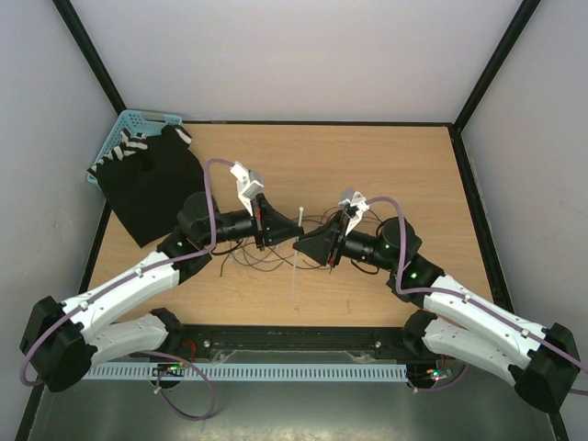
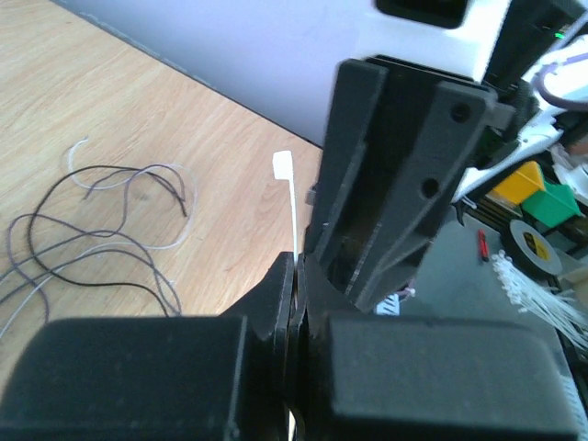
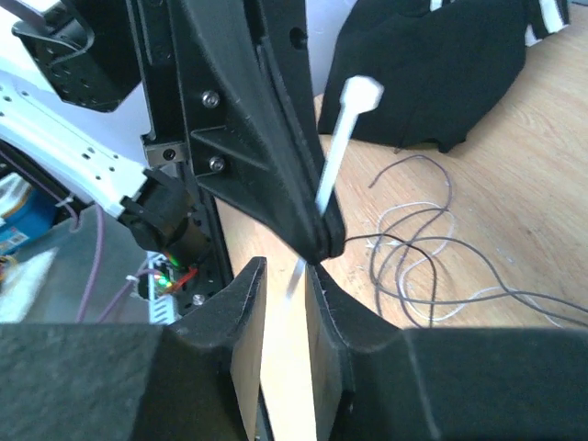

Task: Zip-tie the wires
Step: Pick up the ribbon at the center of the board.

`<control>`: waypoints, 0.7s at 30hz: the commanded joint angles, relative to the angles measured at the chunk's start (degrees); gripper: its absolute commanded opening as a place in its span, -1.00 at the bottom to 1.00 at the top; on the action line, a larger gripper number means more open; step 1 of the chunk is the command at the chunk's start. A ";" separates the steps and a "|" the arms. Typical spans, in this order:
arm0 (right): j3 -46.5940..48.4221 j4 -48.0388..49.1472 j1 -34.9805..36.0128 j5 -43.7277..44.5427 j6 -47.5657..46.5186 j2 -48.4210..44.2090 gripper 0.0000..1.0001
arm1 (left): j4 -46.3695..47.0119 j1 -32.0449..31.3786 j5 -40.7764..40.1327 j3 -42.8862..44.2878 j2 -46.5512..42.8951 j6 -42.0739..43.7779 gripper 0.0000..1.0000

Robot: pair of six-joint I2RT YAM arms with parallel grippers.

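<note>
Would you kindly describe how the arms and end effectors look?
The left arm and right arm have white links, black joints and a purple cable each. The left end effector and right end effector are black, tapered, two-fingered.

Robot lab cell: white walls (image 1: 276, 55), black frame (image 1: 89, 55), wood table (image 1: 413, 165), cable duct (image 1: 276, 372), parts bins (image 2: 559, 204), tape roll (image 2: 537, 243).

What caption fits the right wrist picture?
Left gripper pinches the zip tie over the open right gripper, wires behind.

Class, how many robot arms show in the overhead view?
2: the left arm enters from the lower left, the right arm from the lower right. None seems hidden.
</note>
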 commanded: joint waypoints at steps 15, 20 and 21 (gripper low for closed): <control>-1.78 -14.85 0.00 12.57 -12.20 -8.92 -0.09 | 2.28 22.70 1.88 25.07 31.53 4.83 -1.00; -2.87 -14.50 -0.03 12.27 -12.12 -9.86 -0.09 | 3.29 23.44 1.83 33.67 43.42 7.28 -1.00; -3.10 -14.51 -0.02 12.33 -12.20 -10.19 -0.09 | 3.43 23.52 2.13 35.13 45.35 7.26 -1.00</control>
